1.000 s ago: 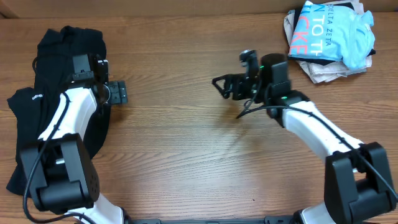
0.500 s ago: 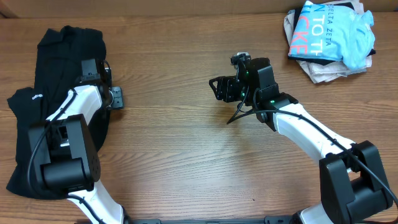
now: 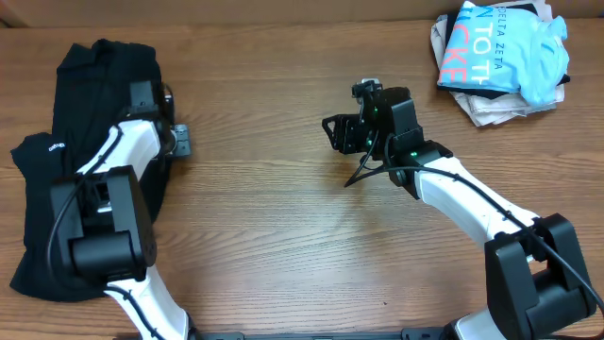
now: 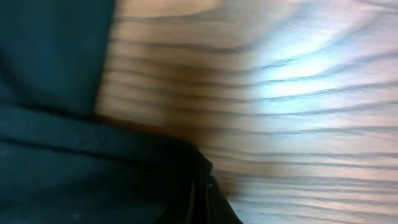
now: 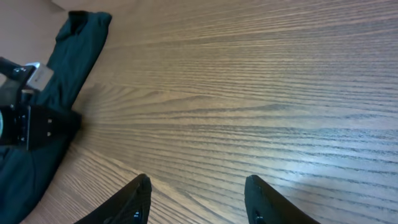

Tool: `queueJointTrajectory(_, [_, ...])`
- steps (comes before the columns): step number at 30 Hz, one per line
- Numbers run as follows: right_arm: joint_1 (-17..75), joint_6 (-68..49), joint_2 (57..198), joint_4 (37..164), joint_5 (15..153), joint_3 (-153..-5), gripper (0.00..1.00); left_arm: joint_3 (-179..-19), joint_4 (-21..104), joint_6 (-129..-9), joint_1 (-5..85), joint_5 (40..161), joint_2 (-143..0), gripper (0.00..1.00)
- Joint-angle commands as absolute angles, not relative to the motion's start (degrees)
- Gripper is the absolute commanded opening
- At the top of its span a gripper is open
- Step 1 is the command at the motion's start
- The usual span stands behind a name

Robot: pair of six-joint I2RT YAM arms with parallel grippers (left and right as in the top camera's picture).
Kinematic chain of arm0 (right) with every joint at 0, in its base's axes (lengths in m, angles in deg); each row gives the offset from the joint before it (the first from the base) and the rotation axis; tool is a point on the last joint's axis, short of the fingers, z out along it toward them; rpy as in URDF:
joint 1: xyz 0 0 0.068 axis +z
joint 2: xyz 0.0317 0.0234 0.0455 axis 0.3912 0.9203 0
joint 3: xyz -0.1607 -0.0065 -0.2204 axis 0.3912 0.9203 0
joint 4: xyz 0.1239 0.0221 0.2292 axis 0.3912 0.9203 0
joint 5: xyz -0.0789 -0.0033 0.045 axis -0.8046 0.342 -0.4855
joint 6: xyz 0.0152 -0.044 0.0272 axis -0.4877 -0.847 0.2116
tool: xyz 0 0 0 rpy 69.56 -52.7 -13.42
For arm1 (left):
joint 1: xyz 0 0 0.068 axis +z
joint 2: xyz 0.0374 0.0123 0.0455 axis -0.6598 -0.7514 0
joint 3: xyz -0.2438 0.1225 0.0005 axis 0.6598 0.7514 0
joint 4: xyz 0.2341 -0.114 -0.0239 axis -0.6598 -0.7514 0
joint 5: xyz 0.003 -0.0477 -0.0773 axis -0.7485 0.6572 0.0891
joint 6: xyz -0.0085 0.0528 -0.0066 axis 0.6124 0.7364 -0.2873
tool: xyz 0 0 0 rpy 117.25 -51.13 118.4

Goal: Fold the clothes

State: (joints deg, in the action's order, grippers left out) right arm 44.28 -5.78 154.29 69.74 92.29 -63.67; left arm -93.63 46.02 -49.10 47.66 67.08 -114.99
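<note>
Shifted leftward, right pincer hangs spread, far from black garment; left pincer beside it, grip unclear.

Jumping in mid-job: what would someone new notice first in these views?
The black garment sprawls unfolded at the left side of the table, with the left gripper at its right border. Top right sits a pile of clothes topped by a light blue shirt, while the right gripper hangs open over bare wood mid-table.
</note>
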Motion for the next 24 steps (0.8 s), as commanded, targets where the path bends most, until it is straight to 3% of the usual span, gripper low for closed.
queueJointTrajectory(1, [42.16, -3.38, 152.59, 69.79, 93.29, -65.05, 0.52, -100.45, 43.9, -49.86, 42.39, 72.15, -115.96, 0.04])
queueJointTrajectory(9, [34.27, -3.4, 140.76, 79.73, 96.66, -65.05, 0.53, -112.27, 44.99, -49.89, 28.84, 79.69, -115.96, 0.04])
queueJointTrajectory(13, [30.62, -3.42, 134.8, 86.44, 96.66, -65.05, 0.61, -113.39, 52.93, -49.89, 22.78, 80.33, -115.96, 0.04])
queueJointTrajectory(20, [28.46, -3.46, 130.53, 93.76, 96.64, -65.05, 0.64, -113.39, 67.81, -49.89, 15.77, 80.33, -116.02, 0.07])
queueJointTrajectory(21, [28.46, -3.46, 130.53, 94.05, 96.64, -65.05, 0.65, -113.39, 69.17, -49.89, 15.2, 80.33, -116.02, 0.17])
queueJointTrajectory(23, [28.46, -3.44, 130.53, 94.4, 96.64, -65.05, 0.66, -113.43, 70.5, -49.84, 14.43, 80.28, -116.02, 0.78])
queueJointTrajectory(24, [28.46, -3.44, 130.53, 94.44, 96.66, -65.05, 0.66, -113.63, 70.24, -49.84, 14.26, 80.28, -116.0, 1.0])
